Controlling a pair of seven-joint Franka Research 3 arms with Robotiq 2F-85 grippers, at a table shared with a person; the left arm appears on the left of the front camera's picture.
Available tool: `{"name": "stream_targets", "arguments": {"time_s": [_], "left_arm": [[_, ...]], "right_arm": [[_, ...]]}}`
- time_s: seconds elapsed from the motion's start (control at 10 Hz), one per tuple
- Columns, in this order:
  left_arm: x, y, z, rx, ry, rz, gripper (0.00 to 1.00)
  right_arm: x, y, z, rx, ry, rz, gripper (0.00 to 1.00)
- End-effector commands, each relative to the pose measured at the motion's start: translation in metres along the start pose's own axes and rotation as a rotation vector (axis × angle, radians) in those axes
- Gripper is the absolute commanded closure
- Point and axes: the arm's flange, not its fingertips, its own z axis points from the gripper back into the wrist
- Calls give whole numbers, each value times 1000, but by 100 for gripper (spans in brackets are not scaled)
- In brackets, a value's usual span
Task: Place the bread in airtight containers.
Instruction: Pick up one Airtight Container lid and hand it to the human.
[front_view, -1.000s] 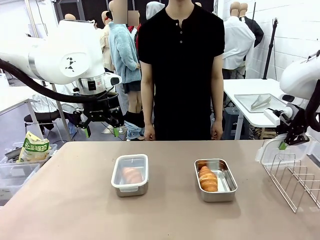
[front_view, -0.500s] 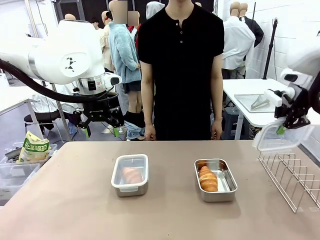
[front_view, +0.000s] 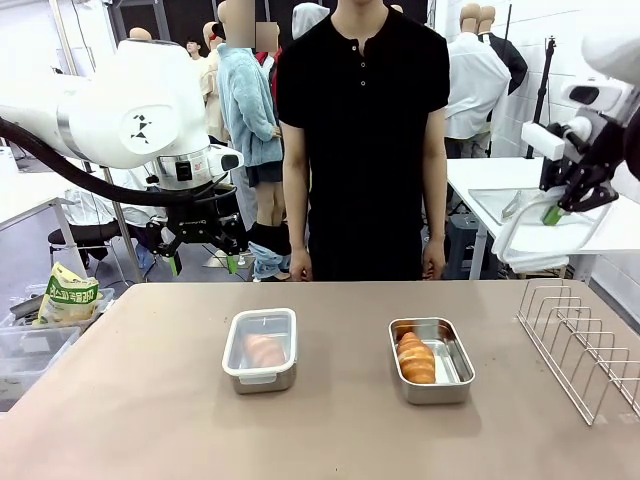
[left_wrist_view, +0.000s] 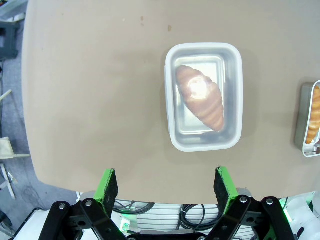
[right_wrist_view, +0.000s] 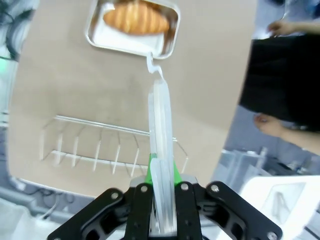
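Two steel airtight containers sit mid-table. The left container wears its clear lid, with one bread piece showing through it. The right container stands uncovered and holds a croissant. My left gripper hangs open and bare above the table's far left, looking down on the lidded container. High at the right, my right gripper is shut on a clear lid, which appears edge-on over the end of a wire rack in the right wrist view.
A wire rack stands at the table's right edge. A person in black stands at the far side, hands hanging down. A side table behind holds a flat steel tray. Bins and a bag sit off the left edge.
My right gripper has risen with the clear lid, lifting it from beside the wire rack to well above the table. The left arm has not moved.
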Motion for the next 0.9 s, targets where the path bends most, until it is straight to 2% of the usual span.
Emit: {"name": "stream_targets", "arguments": {"time_s": [0.0,0.2,0.4,0.6,0.8], "left_arm": [[0,2,1,-4,0,2,0],[0,2,1,-4,0,2,0],[0,2,1,-4,0,2,0],[0,2,1,-4,0,2,0],[0,2,1,-4,0,2,0]], "right_arm": [[16,-10,22,-14,51,60,100],[33,-27,48,-37,93,166,100],[57,-46,63,-115,92,318,100],[86,-73,63,-187,60,498,100],[103,-99,54,-277,-15,618,100]]}}
